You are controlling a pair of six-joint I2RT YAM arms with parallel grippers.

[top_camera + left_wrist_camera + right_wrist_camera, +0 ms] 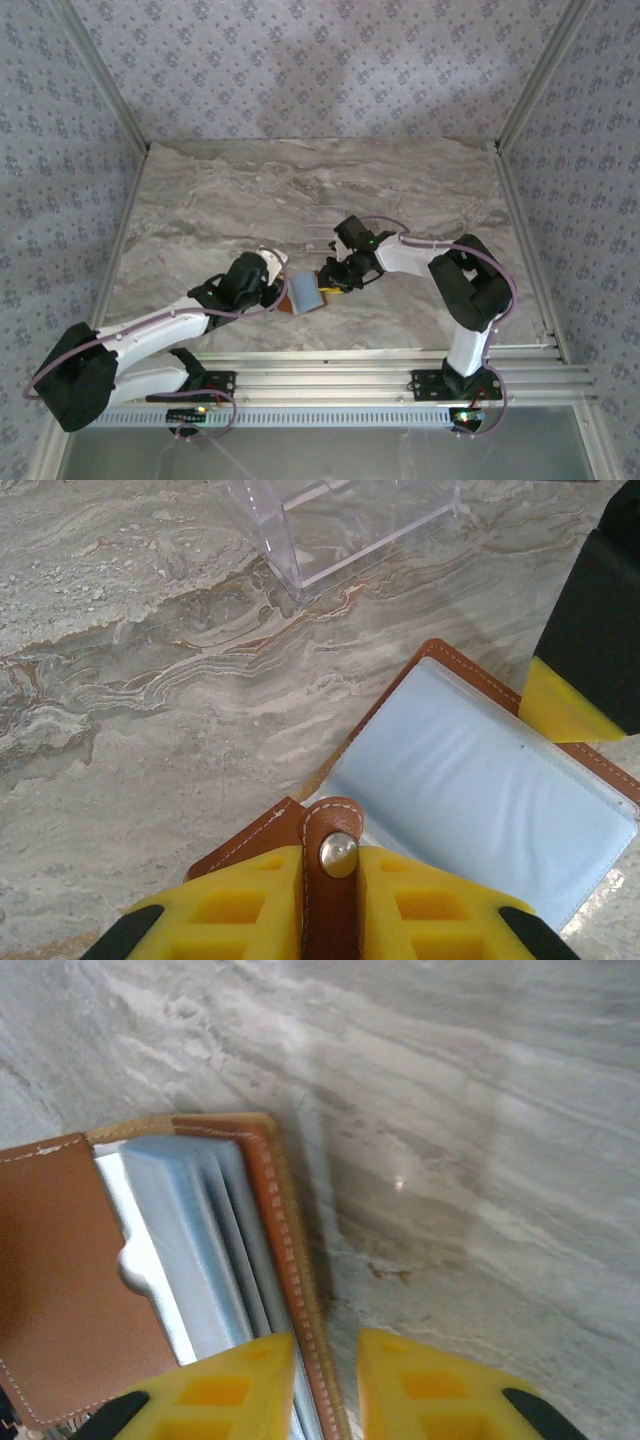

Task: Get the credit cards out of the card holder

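The card holder (305, 293) lies opened out at the middle of the marble surface (150, 680), between the two arms, its pale blue sleeves (190, 1230) facing up inside the brown leather cover. Which sleeve carries a credit card I cannot tell.

The left pincer (332, 872) holds the strap tab (332, 920) at the snap stud (339, 854), above the table. At the opposite edge, the right pincer (327, 1360) has one finger over the sleeves and the other outside the stitched orange-brown rim. The gap between them is narrow, and it appears to nip the rim.

The step in hand looks like fixing the holder open so that a card can be drawn out. To do it well, the left grip should stay firm, so the holder cannot fold. The right fingers need a card edge, not leather or several sleeves at once, and should pull along the sleeve's mouth.

A clear plastic rack (340, 530) stands just beyond, apart from the holder.
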